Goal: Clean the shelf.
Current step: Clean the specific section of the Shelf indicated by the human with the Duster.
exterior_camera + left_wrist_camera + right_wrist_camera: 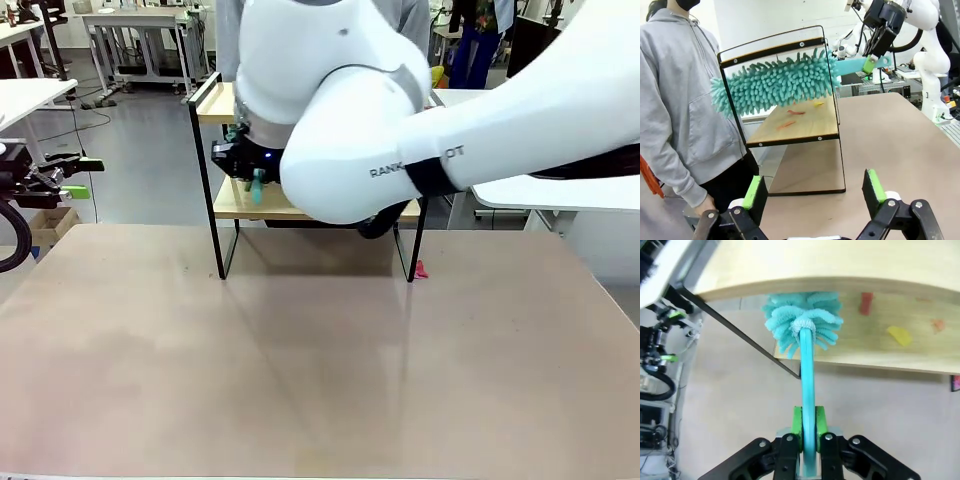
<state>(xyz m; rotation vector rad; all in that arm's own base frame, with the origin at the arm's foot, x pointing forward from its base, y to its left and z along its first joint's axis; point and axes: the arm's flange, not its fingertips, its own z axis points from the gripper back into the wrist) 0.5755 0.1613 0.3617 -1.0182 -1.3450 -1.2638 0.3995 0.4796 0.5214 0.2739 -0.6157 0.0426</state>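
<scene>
**Front view:** My right arm's white bulk covers much of the small two-tier shelf (228, 207), thin black metal frame with light wood boards, at the far side of the tan table (320, 370). My right gripper (250, 165) works at the shelf's left half. The handle of a fluffy teal microfibre duster (257, 186) shows beneath it. My left gripper (68, 178) waits well apart, off the table's left edge.

**Left wrist view:** My left gripper (812, 190), spread wide and empty, faces the shelf (805, 131) end-on. The duster (775, 82) crosses between the boards, its long axis running across their depth toward a person in a grey hoodie (675, 95). A red scrap (796, 112) and a yellow scrap (818, 104) lie on the lower board beyond it.

**Right wrist view:** My right gripper (808, 426) is clamped on the duster's flat handle. The scraps lie to one side of the head, so I judge the sweep must run along the board's length. My right arm is the nearer.
</scene>
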